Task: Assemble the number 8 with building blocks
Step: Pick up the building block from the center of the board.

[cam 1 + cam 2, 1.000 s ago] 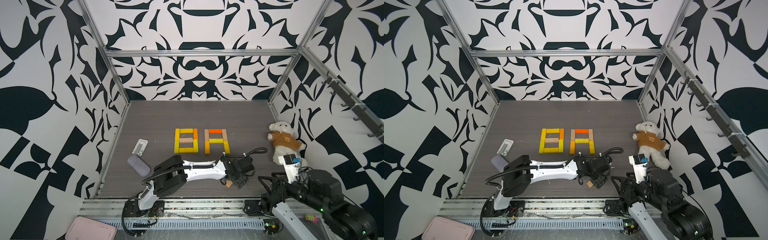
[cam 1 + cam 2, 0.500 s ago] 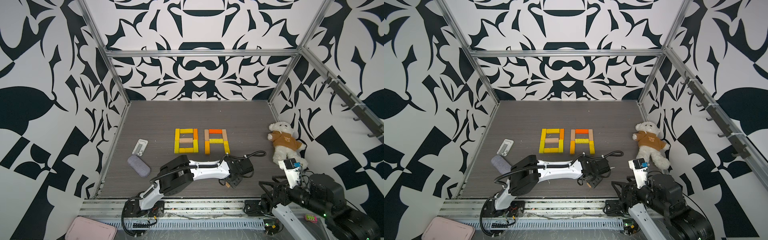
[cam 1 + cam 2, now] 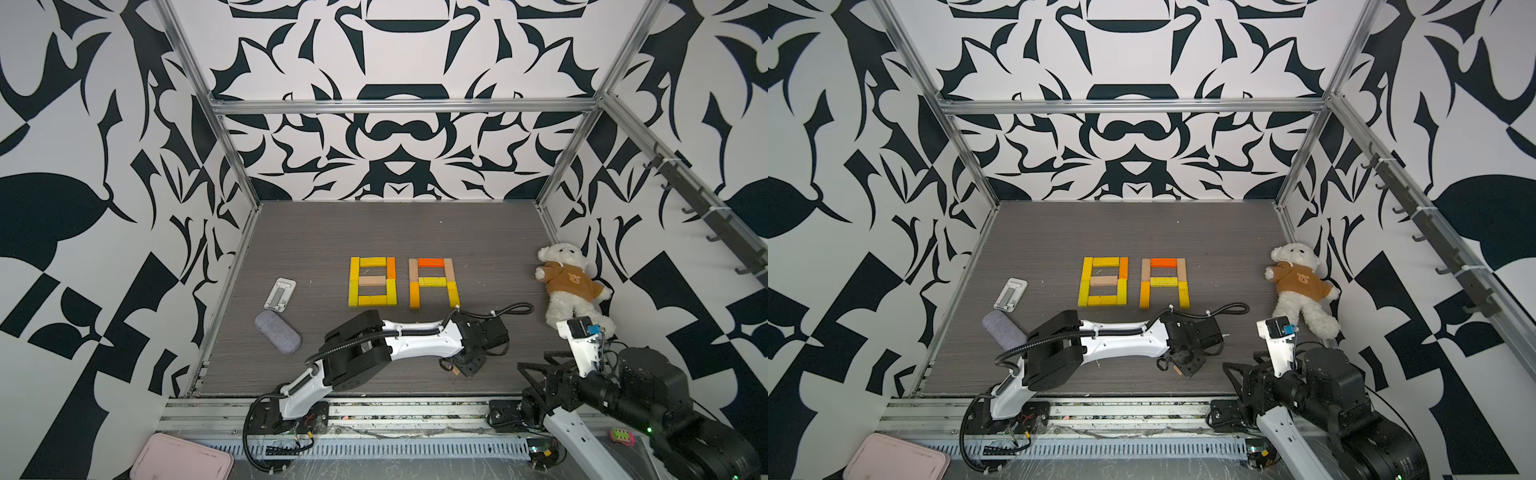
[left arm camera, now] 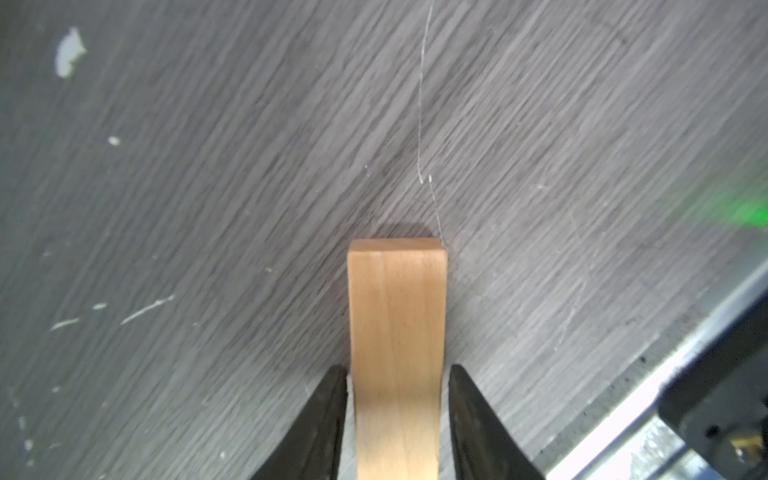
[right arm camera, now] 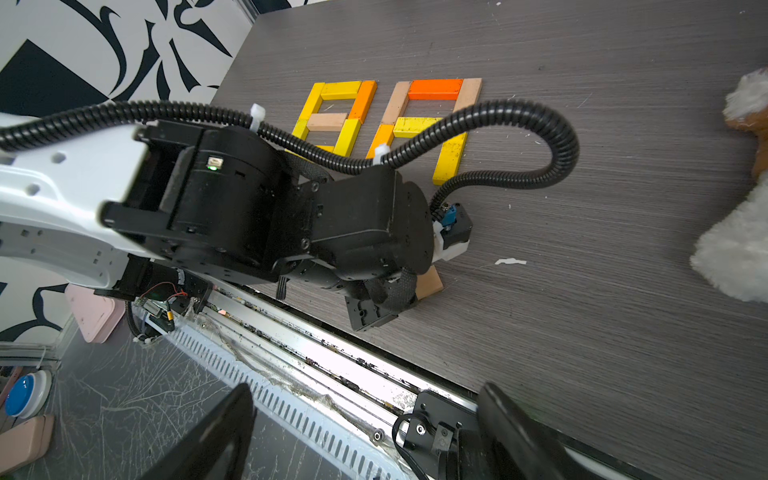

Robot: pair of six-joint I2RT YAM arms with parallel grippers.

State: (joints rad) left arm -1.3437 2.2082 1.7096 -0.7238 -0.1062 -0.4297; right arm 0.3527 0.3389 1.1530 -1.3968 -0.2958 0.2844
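Here, pale tan plank, smooth wood grain, pinched by left tool, right tool wide, empty.

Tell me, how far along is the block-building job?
Done: one eight of yellow, orange and tan wooden planks. In hand: the left fingers flank a pale tan wooden plank lying on the table. Left: the second figure beside it lacks its bottom bar.
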